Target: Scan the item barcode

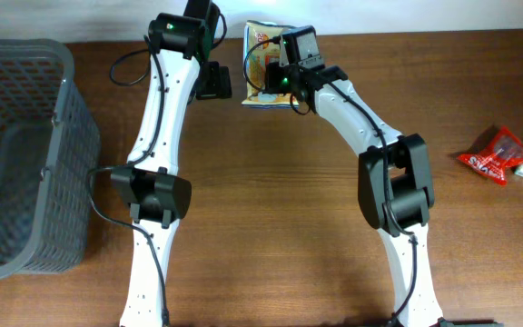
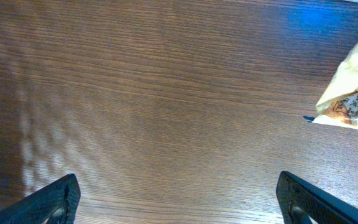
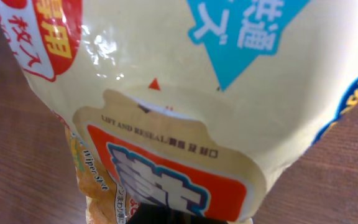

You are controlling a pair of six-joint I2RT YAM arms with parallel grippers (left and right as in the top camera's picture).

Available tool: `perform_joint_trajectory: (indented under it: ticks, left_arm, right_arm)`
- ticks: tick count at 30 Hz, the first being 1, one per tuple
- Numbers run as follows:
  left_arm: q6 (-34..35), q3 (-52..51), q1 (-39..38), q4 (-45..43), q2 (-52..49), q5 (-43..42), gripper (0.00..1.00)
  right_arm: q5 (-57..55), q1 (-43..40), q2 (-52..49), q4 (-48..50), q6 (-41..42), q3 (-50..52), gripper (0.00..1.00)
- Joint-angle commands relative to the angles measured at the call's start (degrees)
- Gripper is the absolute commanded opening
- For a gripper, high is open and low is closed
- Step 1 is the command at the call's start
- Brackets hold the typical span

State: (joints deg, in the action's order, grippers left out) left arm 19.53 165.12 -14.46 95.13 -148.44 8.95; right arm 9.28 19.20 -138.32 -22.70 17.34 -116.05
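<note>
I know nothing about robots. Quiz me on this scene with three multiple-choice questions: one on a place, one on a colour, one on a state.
1. Where does the grey plastic mesh basket stand?
A. at the left edge of the brown wooden table
B. at its right edge
C. between the two arms

2. What is the main colour of the soft plastic pack held by the right gripper?
A. green
B. pale yellow
C. black

3. How is the left gripper?
A. shut on the pack
B. shut on nothing
C. open over bare wood

Answers:
1 A: the basket fills the left edge of the overhead view.
2 B: the right wrist view shows a mostly pale yellow wrapper.
3 C: its fingers stand wide apart, with only wood between them.
</note>
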Motion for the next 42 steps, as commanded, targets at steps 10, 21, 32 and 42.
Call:
perform_joint_trajectory:
  ticks: [10, 21, 32, 42]
  left_arm:
    - [0.4, 0.9, -0.2, 0.1, 0.4, -0.2, 0.99]
    - [0.4, 0.9, -0.2, 0.1, 0.4, -0.2, 0.99]
    - [0.4, 0.9, -0.2, 0.1, 0.4, -0.2, 0.99]
    - [0.4, 0.9, -0.4, 0.1, 0.4, -0.2, 0.99]
  right_arm:
    - [-8.0, -45.0, 14.4, -34.1, 1.4, -1.1, 0.17]
    - [-3.5, -48.1, 30.4, -52.1, -2.3, 0.6, 0.80]
    - [7.3, -22.3, 76.6, -60.2, -1.9, 41.5, 0.99]
    - [6.8, -22.1, 72.2, -56.0, -2.2, 43.7, 0.98]
